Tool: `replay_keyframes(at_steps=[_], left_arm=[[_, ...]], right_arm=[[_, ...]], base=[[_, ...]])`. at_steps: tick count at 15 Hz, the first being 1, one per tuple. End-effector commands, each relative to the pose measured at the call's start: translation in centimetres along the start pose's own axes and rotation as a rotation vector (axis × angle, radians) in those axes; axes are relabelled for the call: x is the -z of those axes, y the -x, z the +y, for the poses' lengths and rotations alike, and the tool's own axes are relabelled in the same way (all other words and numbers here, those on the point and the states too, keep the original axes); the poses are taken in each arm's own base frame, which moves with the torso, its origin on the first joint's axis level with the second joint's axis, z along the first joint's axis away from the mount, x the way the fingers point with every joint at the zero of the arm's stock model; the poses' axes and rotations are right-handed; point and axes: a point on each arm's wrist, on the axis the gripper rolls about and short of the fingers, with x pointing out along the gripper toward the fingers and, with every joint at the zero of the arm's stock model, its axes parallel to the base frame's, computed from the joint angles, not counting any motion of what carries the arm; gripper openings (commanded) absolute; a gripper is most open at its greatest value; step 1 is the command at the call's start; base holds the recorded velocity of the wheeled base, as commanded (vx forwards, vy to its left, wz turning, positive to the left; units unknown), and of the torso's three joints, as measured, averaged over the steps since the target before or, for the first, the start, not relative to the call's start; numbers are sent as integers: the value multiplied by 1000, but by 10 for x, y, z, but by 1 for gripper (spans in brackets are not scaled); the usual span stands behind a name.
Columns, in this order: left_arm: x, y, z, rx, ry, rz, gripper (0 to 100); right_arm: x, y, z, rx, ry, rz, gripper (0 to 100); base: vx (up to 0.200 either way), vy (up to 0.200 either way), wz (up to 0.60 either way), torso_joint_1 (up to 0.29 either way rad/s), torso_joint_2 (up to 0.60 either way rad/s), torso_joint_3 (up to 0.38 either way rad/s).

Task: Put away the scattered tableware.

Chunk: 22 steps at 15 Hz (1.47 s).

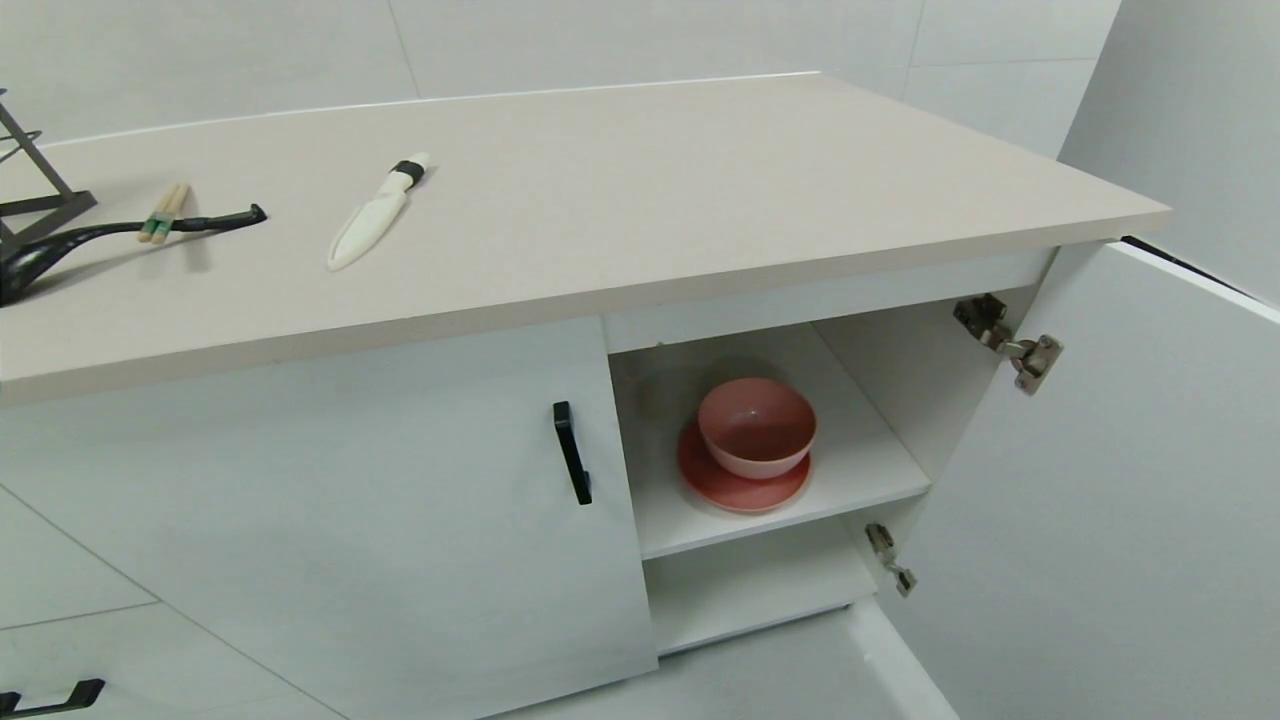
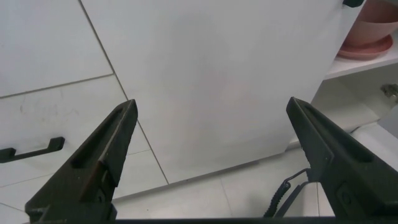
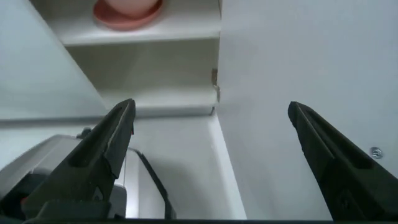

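Bowl [image 1: 757, 425] on plate [image 1: 742, 488] already sits on cabinet shelf [image 1: 860, 460]. Knife [image 1: 375, 212], chopsticks [image 1: 163, 212] and black ladle [image 1: 218, 221] remain to clear off worktop [image 1: 700, 180]. Left gripper [image 2: 211, 102] and right gripper [image 3: 210, 104]: jaws wide, empty.

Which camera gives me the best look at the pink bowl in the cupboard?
Head view. The bowl shows whole there, sitting on the plate on the upper shelf. Both wrist views catch bowl and plate partly, cut off at the picture's edge, the right one from lower down.
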Motion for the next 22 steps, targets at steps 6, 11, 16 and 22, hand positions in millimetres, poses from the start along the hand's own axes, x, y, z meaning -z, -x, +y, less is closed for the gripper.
replay_keyframes(at_steps=[6, 11, 16, 22], left_arm=[[0, 0, 0, 0, 6, 1, 100], [0, 0, 0, 1, 8, 1, 100], [0, 0, 0, -3, 6, 1, 100], [0, 0, 0, -3, 2, 1, 100]], right_arm=[[1, 3, 1, 98, -8, -33, 100], [2, 4, 3, 158, -4, -48, 100], [3, 8, 4, 212, -8, -97, 100], [4, 10, 5, 219, -6, -129, 100]], base=[[-200, 0, 0, 0, 4, 1], [-120, 0, 0, -1, 3, 0], [-80, 0, 0, 1, 2, 1], [-200, 0, 0, 3, 4, 4]])
